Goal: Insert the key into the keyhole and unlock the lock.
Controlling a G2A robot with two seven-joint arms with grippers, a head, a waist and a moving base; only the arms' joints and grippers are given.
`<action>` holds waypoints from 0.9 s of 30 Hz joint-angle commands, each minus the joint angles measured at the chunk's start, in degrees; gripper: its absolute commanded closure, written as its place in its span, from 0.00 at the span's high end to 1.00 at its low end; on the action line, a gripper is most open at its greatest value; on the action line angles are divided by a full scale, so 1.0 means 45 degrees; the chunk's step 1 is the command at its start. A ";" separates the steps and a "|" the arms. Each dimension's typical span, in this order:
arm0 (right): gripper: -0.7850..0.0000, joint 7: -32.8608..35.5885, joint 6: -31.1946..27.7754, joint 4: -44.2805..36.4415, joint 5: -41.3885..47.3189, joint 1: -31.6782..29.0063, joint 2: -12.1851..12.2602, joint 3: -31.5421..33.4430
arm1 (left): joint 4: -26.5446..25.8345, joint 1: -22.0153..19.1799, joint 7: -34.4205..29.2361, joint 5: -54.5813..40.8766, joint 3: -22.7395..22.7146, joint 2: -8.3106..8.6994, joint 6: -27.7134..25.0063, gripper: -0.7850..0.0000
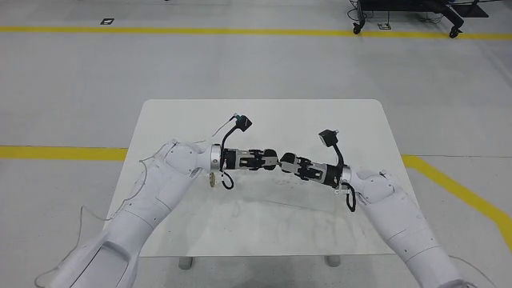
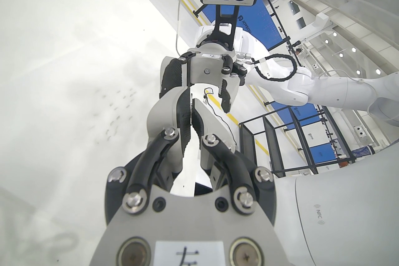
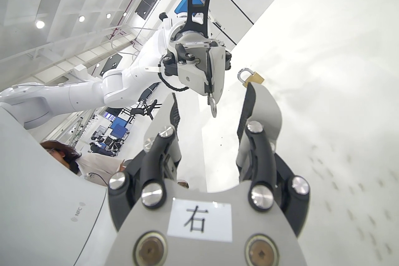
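Note:
A brass padlock (image 1: 212,179) with a silver shackle lies on the white table (image 1: 320,120) beside the left arm's wrist; in the right wrist view the padlock (image 3: 251,78) lies flat past my fingers (image 3: 252,102). My left gripper (image 1: 270,162) is shut on the key (image 3: 213,103), whose silver end sticks out of its tip. My right gripper (image 1: 286,162) faces it tip to tip above mid-table, open. In the left wrist view, my left gripper (image 2: 190,99) pokes between the fingers of the right gripper (image 2: 199,92), hiding the key.
The table's far half (image 1: 264,116) and its front strip (image 1: 264,224) are bare. A black metal frame (image 2: 280,136) stands on the floor beyond the table edge. Yellow floor lines (image 1: 64,153) run past both sides.

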 commanded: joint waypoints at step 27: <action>0.00 -0.0811 -0.1333 -0.0261 0.0348 -0.0619 0.0455 0.1133 | -0.0313 0.0304 0.0609 -0.0706 -0.0740 0.0286 -0.0005 1.00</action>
